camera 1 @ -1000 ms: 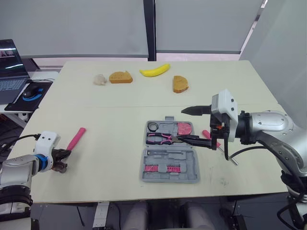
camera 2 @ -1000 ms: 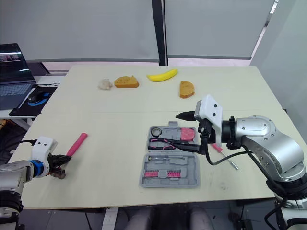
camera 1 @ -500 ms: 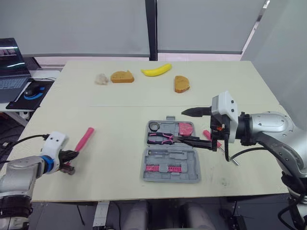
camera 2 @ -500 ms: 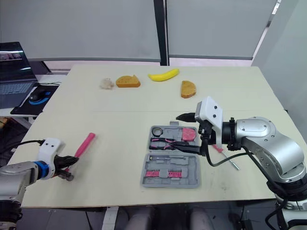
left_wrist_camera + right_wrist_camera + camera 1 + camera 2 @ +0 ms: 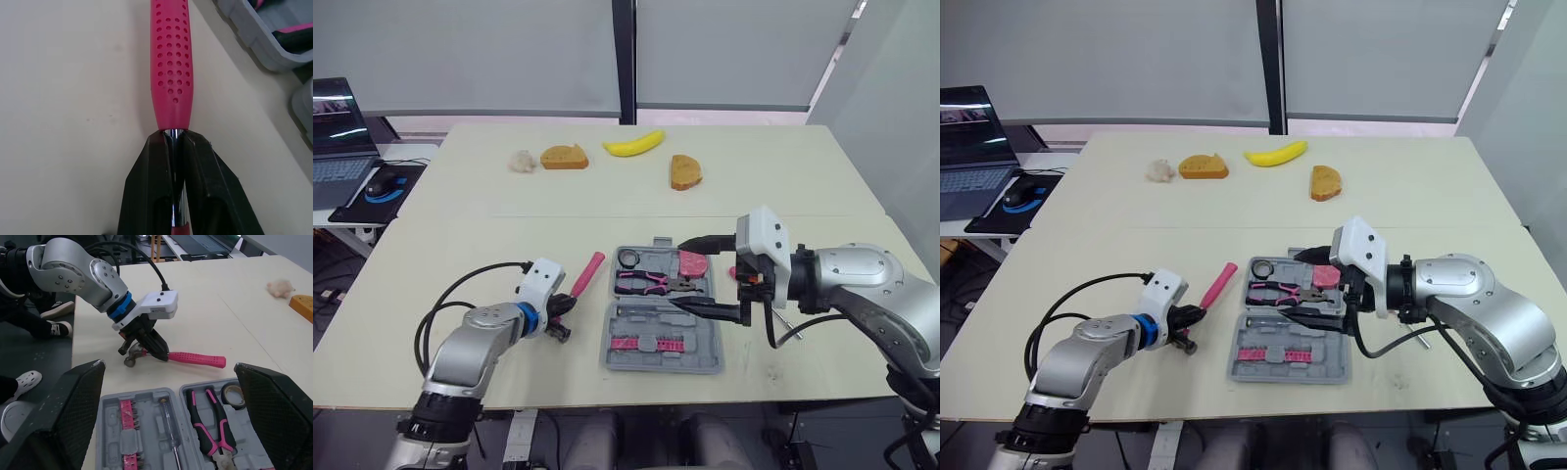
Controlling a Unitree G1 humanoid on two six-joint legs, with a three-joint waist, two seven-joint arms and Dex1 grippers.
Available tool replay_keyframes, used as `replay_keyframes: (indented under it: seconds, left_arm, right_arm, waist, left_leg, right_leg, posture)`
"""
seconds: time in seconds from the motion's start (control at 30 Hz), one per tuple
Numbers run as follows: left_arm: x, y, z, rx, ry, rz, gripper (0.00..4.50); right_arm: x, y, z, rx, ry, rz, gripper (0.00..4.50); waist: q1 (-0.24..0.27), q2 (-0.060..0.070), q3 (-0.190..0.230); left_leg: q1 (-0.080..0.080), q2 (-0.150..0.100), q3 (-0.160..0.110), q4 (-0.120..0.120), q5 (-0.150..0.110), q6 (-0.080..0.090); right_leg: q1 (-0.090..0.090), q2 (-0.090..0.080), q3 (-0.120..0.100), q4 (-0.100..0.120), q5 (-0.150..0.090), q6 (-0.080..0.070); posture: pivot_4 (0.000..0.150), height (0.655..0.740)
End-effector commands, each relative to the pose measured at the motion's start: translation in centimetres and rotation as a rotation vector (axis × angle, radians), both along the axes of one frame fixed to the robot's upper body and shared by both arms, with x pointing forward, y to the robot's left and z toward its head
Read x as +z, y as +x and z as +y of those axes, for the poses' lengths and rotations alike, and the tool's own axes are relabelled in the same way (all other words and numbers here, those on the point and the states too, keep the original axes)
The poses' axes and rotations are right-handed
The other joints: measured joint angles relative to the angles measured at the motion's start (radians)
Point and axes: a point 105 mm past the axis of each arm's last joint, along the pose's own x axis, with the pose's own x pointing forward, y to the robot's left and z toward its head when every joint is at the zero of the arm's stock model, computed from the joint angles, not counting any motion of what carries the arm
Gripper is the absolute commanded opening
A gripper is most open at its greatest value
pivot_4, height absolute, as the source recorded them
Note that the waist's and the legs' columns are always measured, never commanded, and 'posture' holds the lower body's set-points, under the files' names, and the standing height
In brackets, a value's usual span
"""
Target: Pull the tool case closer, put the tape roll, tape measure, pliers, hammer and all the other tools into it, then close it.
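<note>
The grey tool case [image 5: 705,362] lies open in front of me. It holds the tape roll [image 5: 626,258], the pink-handled pliers [image 5: 644,282], a pink tape measure [image 5: 691,262] and a row of pink bits [image 5: 651,344]. My left gripper [image 5: 570,305] is shut on the metal neck of the hammer [image 5: 588,272], just left of the case. The hammer's pink handle [image 5: 171,58] points toward the case's far left corner, and its head [image 5: 130,360] rests by the table. My right gripper [image 5: 680,272] hangs open over the case's right half, fingers [image 5: 73,401] wide apart.
Two bread slices [image 5: 562,157] [image 5: 683,171], a banana [image 5: 631,144] and a white crumpled lump [image 5: 520,162] lie along the far side of the table. A laptop [image 5: 337,147] and mouse [image 5: 380,182] sit on a side table at far left. A thin metal shaft [image 5: 790,331] lies right of the case.
My left arm has swept right across the table with the hammer, from the left edge to beside the case. My right gripper has edged slightly left and lower over the case.
</note>
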Motion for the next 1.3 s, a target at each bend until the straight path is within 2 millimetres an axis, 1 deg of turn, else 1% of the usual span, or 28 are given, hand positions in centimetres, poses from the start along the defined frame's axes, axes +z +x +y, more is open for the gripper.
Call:
replay_keyframes:
  seconds: [0.03, 0.17, 0.37, 0.53, 0.77, 0.83, 0.93, 1.03, 1.13, 1.2, 1.23, 1.3]
  left_arm:
    - [-0.6, 0.5, -0.3, 0.013, 0.065, -0.006, 0.06]
    - [-1.4, 0.2, 0.0, 0.034, 0.098, 0.009, 0.06]
    - [-1.5, -0.4, 0.7, 0.073, 0.091, 0.016, 0.06]
    - [-1.6, -1.1, 1.0, 0.095, 0.088, 0.024, 0.06]
    - [-1.8, -2.6, 1.3, 0.091, 0.087, 0.046, 0.06]
    - [-1.6, -2.5, 1.4, 0.092, 0.082, 0.034, 0.79]
    - [-1.1, -2.0, 1.6, 0.101, 0.075, 0.007, 1.63]
    - [1.1, -1.8, 1.9, 0.086, 0.068, -0.036, 2.59]
    - [3.1, -2.4, 2.3, 0.060, 0.046, -0.046, 3.55]
    - [4.5, -2.8, 2.9, 0.009, 0.072, -0.056, 4.24]
    - [5.5, -2.6, 3.4, -0.010, 0.078, -0.074, 4.47]
    - [7.9, -2.1, 3.4, -0.123, 0.086, -0.131, 4.47]
  right_arm:
    - [1.0, -0.5, -0.1, -0.004, 0.002, -0.053, 4.50]
    - [0.9, -0.6, -0.2, -0.008, -0.006, -0.047, 4.50]
    - [0.4, -1.0, -0.3, 0.007, -0.026, -0.022, 4.50]
    - [0.4, -0.9, -0.4, 0.008, -0.029, -0.021, 4.50]
    - [0.3, -0.6, -0.4, 0.015, -0.029, -0.015, 4.50]
    - [0.3, -0.5, -0.3, 0.020, -0.026, -0.012, 4.50]
    - [0.3, -0.4, -0.2, 0.024, -0.023, -0.010, 4.50]
    - [0.2, -0.3, -0.1, 0.028, -0.003, 0.006, 4.50]
    - [0.2, -0.2, -0.1, 0.025, 0.002, 0.006, 4.50]
    - [0.2, -0.1, 0.0, 0.021, 0.007, 0.001, 4.50]
    - [0.2, -0.1, 0.1, 0.020, 0.012, 0.000, 4.50]
    - [0.2, 0.0, 0.3, 0.022, 0.021, -0.004, 4.50]
  waist:
    - [0.000, 0.000, 0.000]
    - [0.000, 0.001, -0.001]
    - [0.000, 0.002, -0.001]
    - [-0.004, 0.002, -0.001]
    - [-0.004, 0.002, -0.001]
    - [-0.004, 0.002, -0.001]
    - [-0.002, 0.002, -0.001]
    - [-0.001, 0.002, -0.001]
    - [-0.001, 0.002, -0.001]
    - [-0.001, 0.001, -0.001]
    - [-0.002, 0.002, -0.001]
    - [-0.001, 0.002, -0.001]
  left_leg:
    - [0.000, 0.000, 0.000, 0.000, 0.000, 0.000]
    - [0.001, 0.000, 0.000, 0.000, 0.000, 0.000]
    - [0.001, 0.000, 0.000, 0.000, 0.000, 0.000]
    - [0.001, 0.000, 0.000, 0.000, 0.000, 0.000]
    - [0.001, 0.000, 0.000, 0.000, 0.000, 0.000]
    - [0.001, 0.000, 0.000, 0.000, 0.000, 0.000]
    - [0.001, 0.000, 0.000, 0.000, 0.000, 0.000]
    - [0.001, 0.000, 0.000, 0.000, 0.000, 0.000]
    - [0.001, 0.000, 0.000, 0.000, 0.000, 0.000]
    - [0.001, 0.000, 0.000, 0.000, 0.000, 0.000]
    - [0.001, 0.000, 0.000, 0.000, 0.000, 0.000]
    - [0.001, 0.000, 0.000, -0.001, 0.000, 0.000]
  right_leg:
    - [0.000, 0.000, 0.000, 0.000, 0.000, 0.000]
    - [0.001, 0.000, 0.000, 0.000, 0.000, 0.000]
    - [0.001, 0.000, 0.000, 0.000, 0.000, 0.000]
    - [0.001, 0.000, 0.000, 0.000, 0.000, 0.000]
    - [0.001, 0.000, 0.001, -0.001, 0.000, 0.000]
    - [0.001, 0.000, 0.000, -0.001, 0.000, 0.000]
    - [0.001, 0.000, 0.000, -0.001, 0.000, 0.000]
    - [0.001, 0.000, 0.000, -0.001, 0.000, 0.000]
    - [0.001, 0.000, 0.000, -0.001, 0.000, 0.000]
    - [0.001, 0.000, 0.000, -0.001, 0.000, 0.000]
    - [0.000, 0.000, 0.000, -0.001, 0.000, 0.000]
    - [0.000, 0.000, 0.000, -0.001, 0.000, 0.000]
  posture:
    - [0.150, 0.7400]
    - [0.150, 0.7400]
    - [0.150, 0.7400]
    - [0.150, 0.7400]
    - [0.150, 0.7400]
    - [0.150, 0.7400]
    - [0.150, 0.7400]
    - [0.150, 0.7400]
    - [0.150, 0.7400]
    - [0.150, 0.7400]
    - [0.150, 0.7400]
    - [0.150, 0.7400]
